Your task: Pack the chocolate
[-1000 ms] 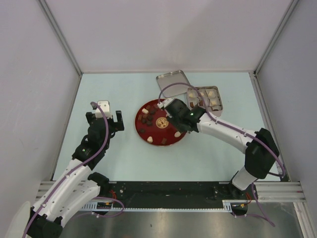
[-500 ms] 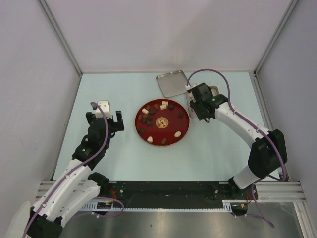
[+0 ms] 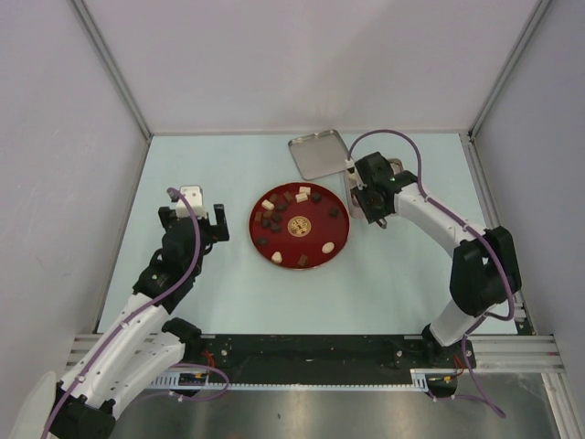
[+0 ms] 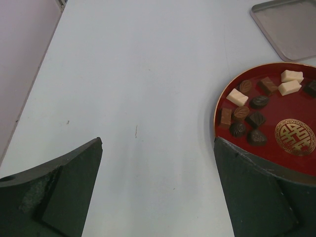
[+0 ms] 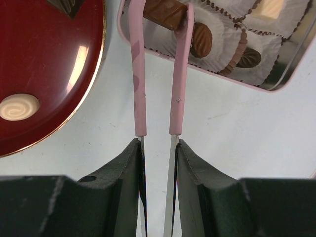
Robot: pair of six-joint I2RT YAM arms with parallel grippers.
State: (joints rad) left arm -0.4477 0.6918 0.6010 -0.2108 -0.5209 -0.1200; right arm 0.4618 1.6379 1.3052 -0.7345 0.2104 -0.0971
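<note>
Placing step
Right gripper point(image 5: 158, 148) squeezes thin pink tongs point(image 5: 178, 74) pinching a brown oblong chocolate point(image 5: 165, 12) above the silver cupped tin point(image 5: 291, 61), frame top; next: release. Left gripper point(image 4: 158, 143) spread, empty.

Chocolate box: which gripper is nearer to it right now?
Right. The right gripper holds pink tongs over the box; the left gripper sits left of the red plate, open.

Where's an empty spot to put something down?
Bare pale table fills the far left, between the walls, the left gripper and the round red plate; also the near strip between plate and arm bases. Crowded: far right, where silver lid, chocolate tin and right gripper with pink tongs bunch.
</note>
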